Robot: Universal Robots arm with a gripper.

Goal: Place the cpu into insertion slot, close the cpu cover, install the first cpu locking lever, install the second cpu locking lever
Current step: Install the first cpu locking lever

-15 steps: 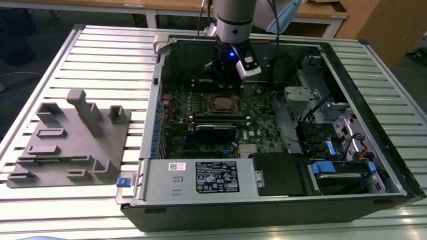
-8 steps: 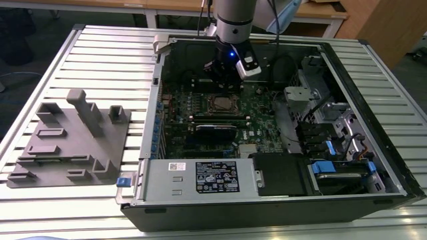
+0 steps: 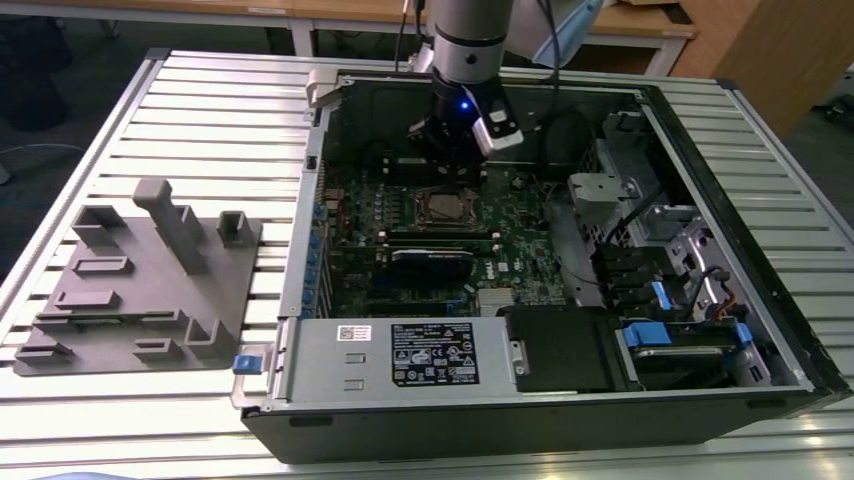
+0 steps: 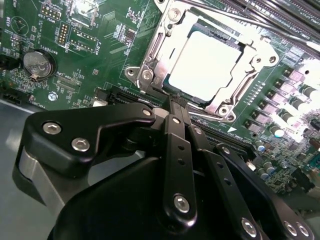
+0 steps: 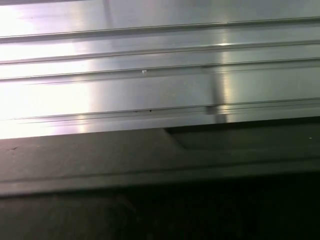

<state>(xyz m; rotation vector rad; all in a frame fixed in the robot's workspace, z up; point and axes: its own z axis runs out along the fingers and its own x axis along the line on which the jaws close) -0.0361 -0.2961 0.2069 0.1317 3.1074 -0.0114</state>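
The cpu (image 4: 210, 65) lies flat in the insertion slot (image 3: 441, 207) on the green board, and its grey top shines in the light. The silvery cpu cover (image 4: 150, 50) is folded down around it, and the chip shows through the cover's window. Thin metal lever rods (image 4: 240, 20) run along the socket's far side. In the second wrist view my gripper (image 4: 172, 106) is shut, with its black fingers (image 4: 175, 145) pressed together and their tips at the cover's near edge. I see nothing between them. In the exterior view the gripper (image 3: 451, 160) hangs just behind the socket.
The open computer case (image 3: 747, 140) lies on a ribbed aluminium table (image 5: 150, 75). A grey fixture block (image 3: 147, 280) sits at the exterior view's left. The power supply (image 3: 400, 355) fills the case's front and drive bays with cables (image 3: 667, 270) its right. A coin battery (image 4: 39, 62) is near the socket.
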